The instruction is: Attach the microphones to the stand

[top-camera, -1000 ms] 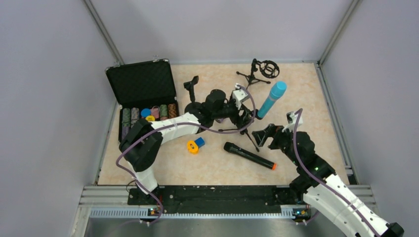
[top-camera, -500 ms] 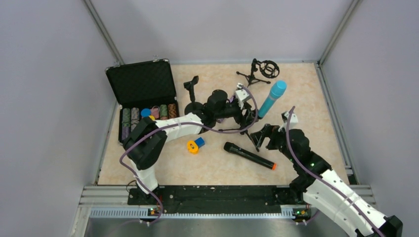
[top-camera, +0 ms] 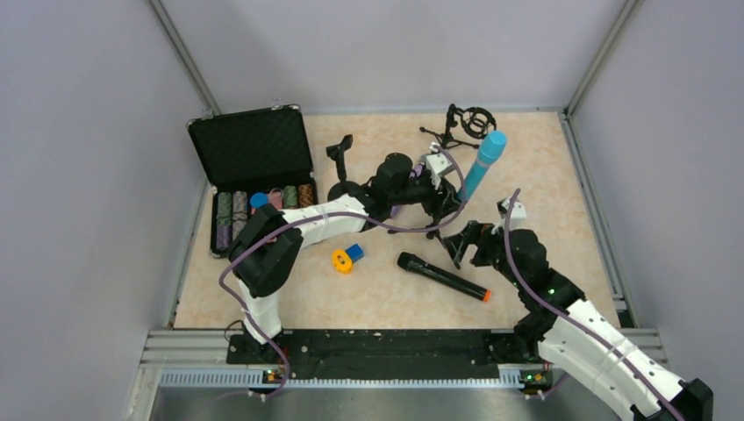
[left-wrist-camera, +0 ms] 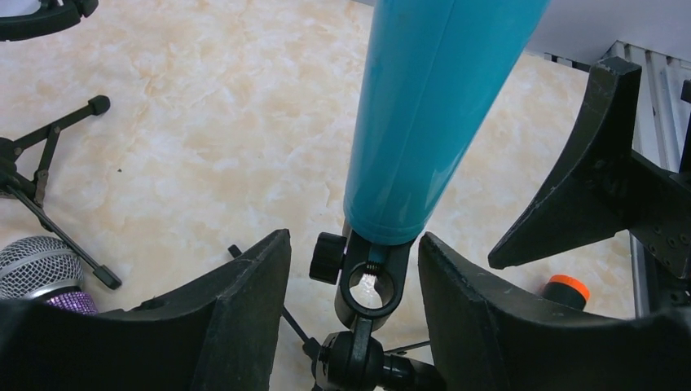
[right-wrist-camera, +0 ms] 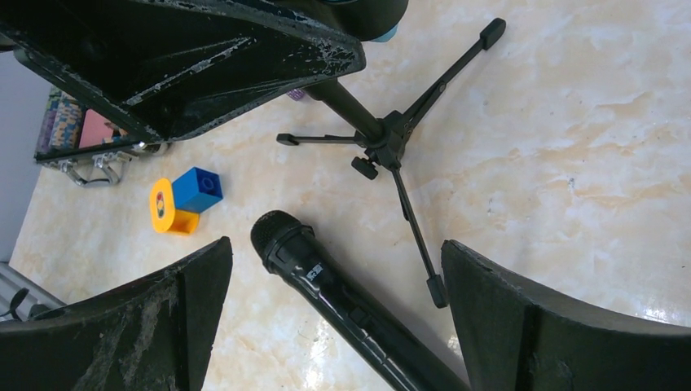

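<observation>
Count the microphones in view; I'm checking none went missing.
3. Light-blue microphone standing in the tripod stand clip; black microphone lying on the tabletop; purple microphone, mostly hidden beneath the left arm.

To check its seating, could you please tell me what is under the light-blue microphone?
Directly beneath the light-blue microphone sits the stand's black ring clamp with a side knob. The microphone's bottom end covers the clamp's top, so their contact cannot be seen.

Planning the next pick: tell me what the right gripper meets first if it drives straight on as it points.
The right gripper would likely meet the stand's upright post or the left gripper; depth is unclear. The tripod legs lie below.
</observation>
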`<action>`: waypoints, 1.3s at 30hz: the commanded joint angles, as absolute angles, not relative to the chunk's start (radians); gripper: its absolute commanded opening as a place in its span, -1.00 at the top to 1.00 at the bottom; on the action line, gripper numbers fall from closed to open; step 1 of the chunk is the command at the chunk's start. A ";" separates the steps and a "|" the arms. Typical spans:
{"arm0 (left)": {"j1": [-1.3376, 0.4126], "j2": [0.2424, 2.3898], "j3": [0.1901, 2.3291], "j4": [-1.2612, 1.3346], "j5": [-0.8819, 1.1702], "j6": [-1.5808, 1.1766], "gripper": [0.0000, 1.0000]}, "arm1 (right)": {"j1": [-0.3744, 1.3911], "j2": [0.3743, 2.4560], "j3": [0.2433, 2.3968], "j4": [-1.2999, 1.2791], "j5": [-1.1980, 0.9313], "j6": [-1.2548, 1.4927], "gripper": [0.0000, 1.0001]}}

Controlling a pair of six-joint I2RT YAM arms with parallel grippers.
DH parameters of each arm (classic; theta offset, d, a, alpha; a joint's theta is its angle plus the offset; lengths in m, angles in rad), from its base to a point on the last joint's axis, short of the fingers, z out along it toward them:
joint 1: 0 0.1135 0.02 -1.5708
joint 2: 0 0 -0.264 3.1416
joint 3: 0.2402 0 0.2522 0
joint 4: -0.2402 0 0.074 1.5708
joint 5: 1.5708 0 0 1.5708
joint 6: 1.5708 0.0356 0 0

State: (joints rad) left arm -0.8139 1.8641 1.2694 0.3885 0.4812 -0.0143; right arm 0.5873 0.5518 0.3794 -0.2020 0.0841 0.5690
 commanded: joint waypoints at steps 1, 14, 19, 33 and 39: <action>-0.815 1.869 1.305 0.363 0.460 0.023 -0.34 | 0.597 0.561 0.378 -0.144 0.079 0.559 -0.92; -0.815 1.867 1.306 0.357 0.477 0.065 0.48 | 0.597 0.598 0.368 -0.099 0.075 0.543 -0.92; -0.815 1.838 1.305 0.332 0.489 0.066 1.00 | 0.597 0.615 0.337 -0.033 0.073 0.515 -0.92; -0.815 1.686 1.358 0.287 0.434 -0.030 1.00 | 0.597 0.726 0.295 0.296 0.060 0.326 -0.92; -0.815 1.645 1.398 0.286 0.417 -0.092 1.00 | 0.597 0.806 0.288 0.443 0.027 0.287 -0.90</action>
